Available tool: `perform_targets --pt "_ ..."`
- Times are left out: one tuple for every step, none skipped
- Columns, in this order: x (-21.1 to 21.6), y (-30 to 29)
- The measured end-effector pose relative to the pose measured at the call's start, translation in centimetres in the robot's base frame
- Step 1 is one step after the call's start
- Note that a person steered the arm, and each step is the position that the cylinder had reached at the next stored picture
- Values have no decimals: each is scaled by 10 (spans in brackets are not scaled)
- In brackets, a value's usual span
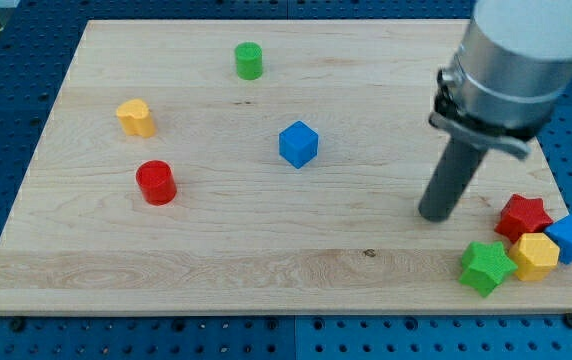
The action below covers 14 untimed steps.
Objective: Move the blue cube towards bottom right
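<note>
The blue cube [298, 143] sits near the middle of the wooden board [266, 250], slightly toward the view's top. My tip [433, 214] rests on the board to the right of the cube and lower, well apart from it. The rod hangs from the silver arm at the view's top right.
A green cylinder [249, 61] stands at the top. A yellow block [136, 117] and a red cylinder [155, 183] are at the left. At the bottom right lie a red star [522, 216], a green star [486, 267], a yellow block [536, 256] and a blue block [568, 237].
</note>
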State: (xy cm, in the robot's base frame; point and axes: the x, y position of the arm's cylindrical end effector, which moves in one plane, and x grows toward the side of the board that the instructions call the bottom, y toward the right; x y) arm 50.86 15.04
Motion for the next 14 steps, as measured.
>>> perform_targets --pt "-60 -1" --pt "-107 -4" --pt "-109 -34" --pt "-113 -77" --pt "-113 -136" --pt "-113 -166" --pt "-113 -166" --pt "-95 -165" --pt "-51 -145" --pt "-31 -122" --pt "-28 -93" --pt "-34 -68" --pt "-41 -62" --pt "-40 -58"
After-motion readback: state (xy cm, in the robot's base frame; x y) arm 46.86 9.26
